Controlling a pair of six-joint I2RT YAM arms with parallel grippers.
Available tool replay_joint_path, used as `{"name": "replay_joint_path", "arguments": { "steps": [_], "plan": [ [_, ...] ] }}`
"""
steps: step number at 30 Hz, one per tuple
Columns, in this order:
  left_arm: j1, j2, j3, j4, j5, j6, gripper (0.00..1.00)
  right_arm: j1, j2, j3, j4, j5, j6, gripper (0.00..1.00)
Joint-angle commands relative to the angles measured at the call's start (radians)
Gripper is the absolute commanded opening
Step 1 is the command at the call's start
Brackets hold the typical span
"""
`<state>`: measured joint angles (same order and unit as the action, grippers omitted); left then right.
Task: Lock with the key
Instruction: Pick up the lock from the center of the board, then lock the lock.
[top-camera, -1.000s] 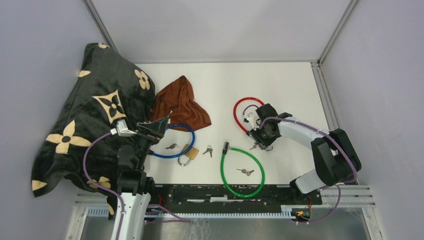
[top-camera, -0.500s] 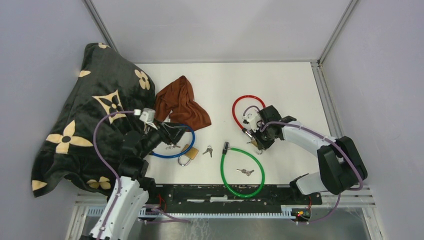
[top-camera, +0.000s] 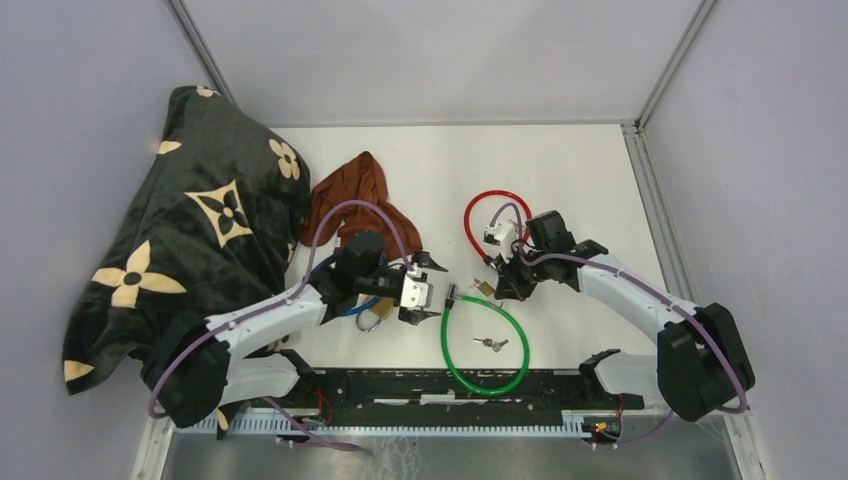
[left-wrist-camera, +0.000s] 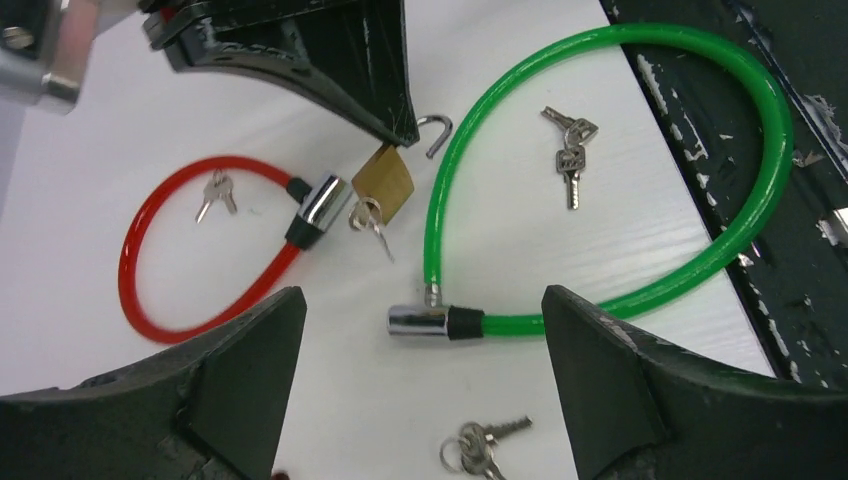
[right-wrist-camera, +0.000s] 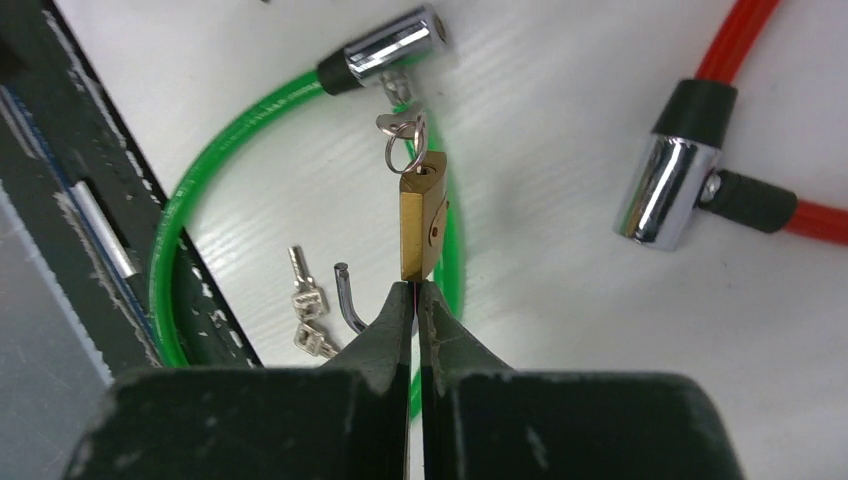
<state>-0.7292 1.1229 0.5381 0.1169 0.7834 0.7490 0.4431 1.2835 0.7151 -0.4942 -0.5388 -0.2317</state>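
A white table (top-camera: 560, 170) sits inside a booth with plain grey walls and metal corner posts, and a black strip (top-camera: 400, 385) runs along the table's near edge. The right gripper (right-wrist-camera: 415, 295) has its two black fingers pressed flat together. Their tips touch the near end of a small brass padlock (right-wrist-camera: 423, 225), which is seen edge-on, so any marking on its face cannot be read. It is not clear whether anything is pinched between the fingers. A key on a small ring (right-wrist-camera: 403, 140) sits at the padlock's far end, and its open grey shackle (right-wrist-camera: 345, 295) curves away just left of the fingertips. The chrome barrel (right-wrist-camera: 665, 190) of a red cable lock (left-wrist-camera: 127, 260) lies to the right of these fingers. The left gripper (left-wrist-camera: 422, 300) is spread wide and holds nothing. The chrome end (left-wrist-camera: 420, 320) of a green cable lock (left-wrist-camera: 432, 220) lies between and just ahead of its fingers, and the padlock lies a little further ahead. Two keys (left-wrist-camera: 568, 150) lie loose inside the green loop, ahead and to the right of this gripper. Another pair (left-wrist-camera: 215, 192) lies inside the red loop, ahead and to the left. A third bunch (left-wrist-camera: 480, 445) lies close beneath the gripper. Well behind the left arm, a dark plush blanket (top-camera: 180, 250) with cream flower and star motifs is heaped against the wall. A crumpled brown cloth (top-camera: 365, 195) lies beside it.
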Motion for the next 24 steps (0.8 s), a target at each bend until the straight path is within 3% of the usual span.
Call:
{"name": "replay_joint_path", "arguments": {
  "steps": [1, 4, 6, 9, 16, 24],
  "plan": [
    [-0.026, 0.149, 0.123, 0.114, 0.143, 0.261, 0.91, 0.006, -0.067, -0.016, 0.109, -0.189, 0.031, 0.00],
    [-0.027, 0.247, 0.224, 0.166, 0.128, -0.038, 0.74, 0.020, -0.083, -0.019, 0.127, -0.201, 0.021, 0.00],
    [-0.027, 0.281, 0.259, 0.158, 0.132, -0.152, 0.70, 0.028, -0.095, -0.025, 0.147, -0.202, 0.018, 0.00],
    [-0.031, 0.304, 0.287, 0.069, 0.154, -0.194, 0.70, 0.054, -0.113, -0.026, 0.176, -0.225, 0.015, 0.00],
    [-0.035, 0.344, 0.301, 0.037, 0.126, -0.241, 0.75, 0.106, -0.122, 0.006, 0.180, -0.218, -0.009, 0.00],
    [-0.036, 0.342, 0.297, -0.050, 0.116, -0.177, 0.65, 0.128, -0.131, 0.023, 0.174, -0.213, -0.018, 0.00]
  ]
}}
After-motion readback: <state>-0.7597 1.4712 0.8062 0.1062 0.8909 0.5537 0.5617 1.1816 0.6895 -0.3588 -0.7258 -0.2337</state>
